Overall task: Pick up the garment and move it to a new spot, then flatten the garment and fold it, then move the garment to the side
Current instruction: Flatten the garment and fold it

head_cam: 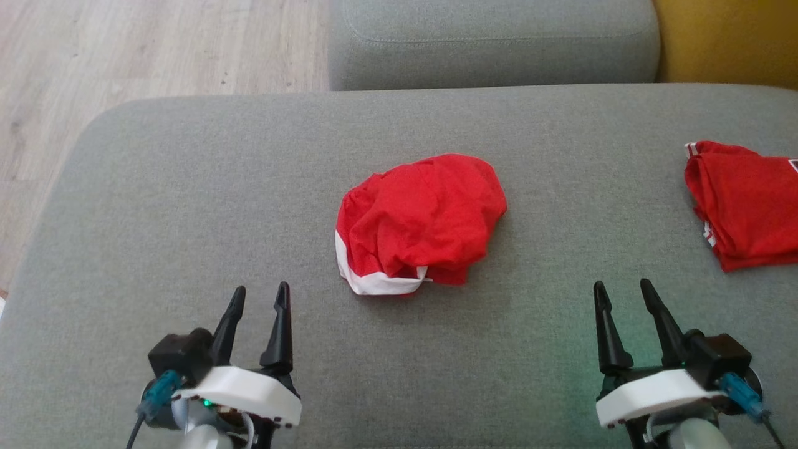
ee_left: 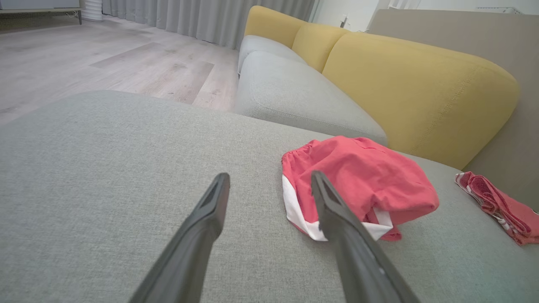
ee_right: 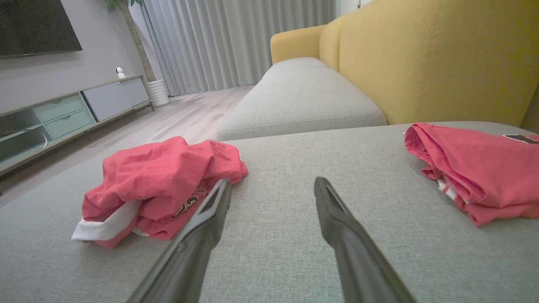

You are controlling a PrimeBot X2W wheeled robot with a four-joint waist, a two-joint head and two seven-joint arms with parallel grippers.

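A crumpled red garment (head_cam: 421,221) with a white band along its near edge lies bunched in the middle of the grey cushion (head_cam: 187,199). The left wrist view has the garment (ee_left: 358,181) just right of the fingers, and in the right wrist view the garment (ee_right: 160,185) sits to their left. My left gripper (head_cam: 260,298) stands open at the lower left, well short of the garment, nothing between its fingers. My right gripper (head_cam: 623,293) stands open at the lower right, also empty and apart from it.
A second red garment (head_cam: 745,202), folded, lies at the cushion's right edge; it shows as a folded red garment (ee_right: 476,168) in the right wrist view. Another grey seat cushion (head_cam: 492,43) and a yellow backrest (ee_left: 412,88) lie beyond. Wood floor (head_cam: 124,56) lies off the left edge.
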